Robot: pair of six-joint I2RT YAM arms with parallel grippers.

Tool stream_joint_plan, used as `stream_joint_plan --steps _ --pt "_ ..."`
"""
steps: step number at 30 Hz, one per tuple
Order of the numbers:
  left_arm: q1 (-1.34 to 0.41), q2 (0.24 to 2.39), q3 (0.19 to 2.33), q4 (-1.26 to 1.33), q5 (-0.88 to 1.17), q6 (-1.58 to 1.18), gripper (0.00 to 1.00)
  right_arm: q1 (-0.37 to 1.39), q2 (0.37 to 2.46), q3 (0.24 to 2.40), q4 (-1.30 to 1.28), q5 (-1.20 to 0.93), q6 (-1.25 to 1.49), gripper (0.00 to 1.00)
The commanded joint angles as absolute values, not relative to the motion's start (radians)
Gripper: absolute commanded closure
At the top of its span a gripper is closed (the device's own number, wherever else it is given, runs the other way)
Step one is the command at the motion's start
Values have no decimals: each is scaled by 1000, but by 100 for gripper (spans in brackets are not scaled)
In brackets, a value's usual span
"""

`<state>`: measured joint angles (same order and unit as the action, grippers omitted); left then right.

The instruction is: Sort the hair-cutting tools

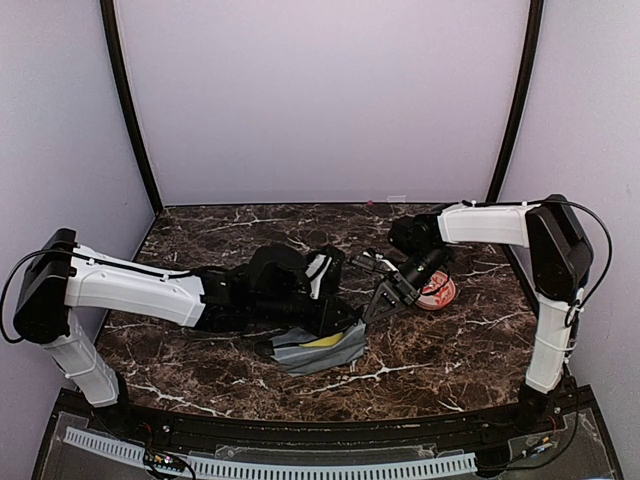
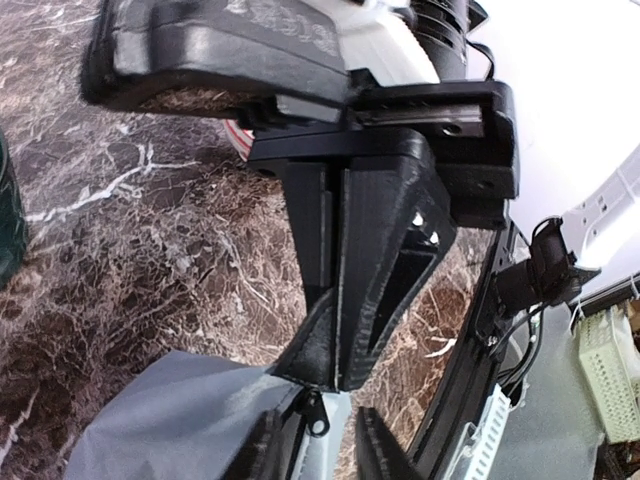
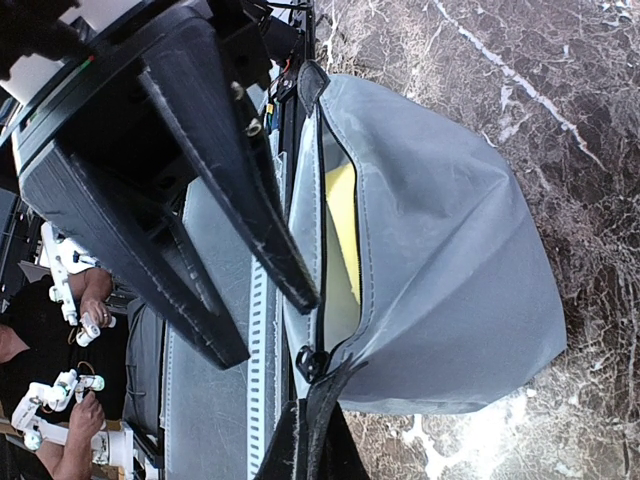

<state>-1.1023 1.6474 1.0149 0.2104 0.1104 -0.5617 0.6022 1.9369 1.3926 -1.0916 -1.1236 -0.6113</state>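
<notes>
Right tool [image 3: 312, 440] clamped shut on grey pouch [image 3: 440, 260] zip edge, left tool [image 2: 322, 455] part-open astride its rim

1. The right tool [image 1: 372, 310] hides part of the red-and-white plate [image 1: 441, 293].
2. The left arm [image 1: 140, 290] covers the top of the grey pouch [image 1: 300, 357].
3. The green cup [image 2: 8, 215] is cut off by the left wrist view's edge.
4. Inside the pouch only a thin yellow strip shows; what lies there cannot be told.
</notes>
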Motion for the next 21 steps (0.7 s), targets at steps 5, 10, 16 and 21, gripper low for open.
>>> stream_joint_plan --steps 5,10,16,21 --pt "-1095 1698 1067 174 181 -575 70 614 1912 1392 -1077 -1140 -611 100" --pt "-1094 1711 1078 162 176 -574 74 614 1910 1389 -1078 -1141 -614 100" --pt "-1094 1681 1069 151 154 -564 84 614 1912 1387 -1078 -1136 -617 100" --pt "-1090 1646 1059 139 150 -544 87 616 1917 1387 -1075 -1127 -618 100"
